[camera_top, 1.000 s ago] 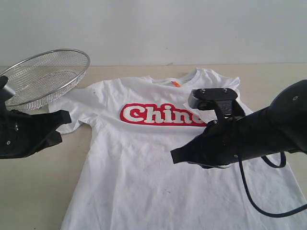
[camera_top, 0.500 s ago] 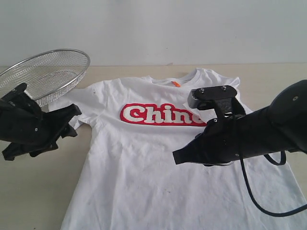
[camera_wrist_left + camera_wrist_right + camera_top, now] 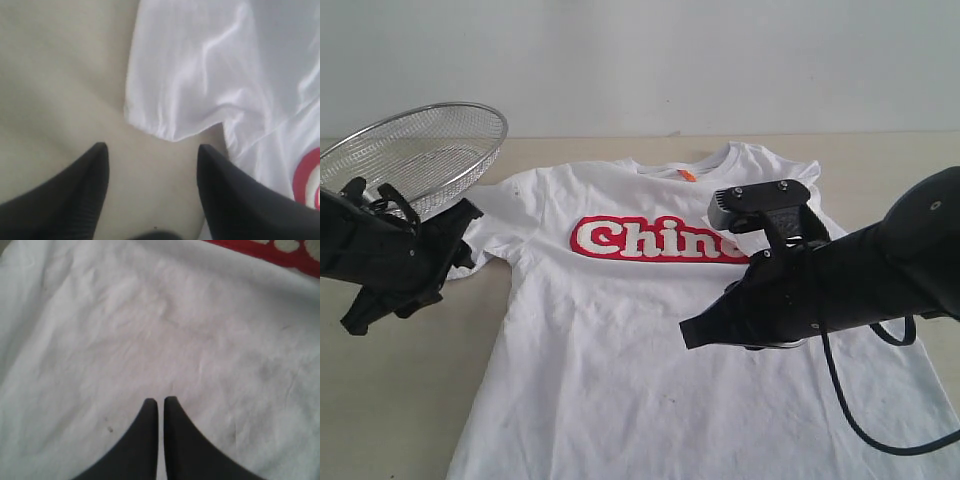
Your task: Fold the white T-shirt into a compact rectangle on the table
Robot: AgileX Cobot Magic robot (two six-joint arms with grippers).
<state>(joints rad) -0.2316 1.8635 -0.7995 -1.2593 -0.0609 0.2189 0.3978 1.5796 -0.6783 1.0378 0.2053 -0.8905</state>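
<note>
1. White cotton short-sleeved T-shirt (image 3: pixel 620 340) lies flat and face up on the broad pale beige table (image 3: pixel 380 400), collar toward the far wall. The sleeve on the right is already folded inward over the chest, so I judge the task to be under way.
2. The red lettering (image 3: pixel 640 240) across the chest and the small orange neck tag (image 3: pixel 687 175) show that the front is uppermost.
3. The left pincer (image 3: pixel 152 147) stands with its jaws wide and empty. Bare table lies between its tips, and the hem of the shirt's sleeve (image 3: pixel 175 100) is just beyond them. It looks lined up to take that sleeve edge for a fold inward.
4. The right pincer (image 3: pixel 161 401) has its tips pressed together with nothing between them, over the plain cloth below the lettering. I cannot tell whether it touches the cloth. It may be there to pin the body while the sleeve goes over, or it may only be waiting.
5. A round wire-mesh metal basket (image 3: pixel 420 150) stands on the table near that sleeve, just behind the left arm. An inward fold leads away from it, though the arm itself could brush the rim.
6. The right arm and its loose black cable (image 3: pixel 840 390) hang over the shirt's half on that side. They hide the end of the lettering and would stand in the way of a fold coming across.
</note>
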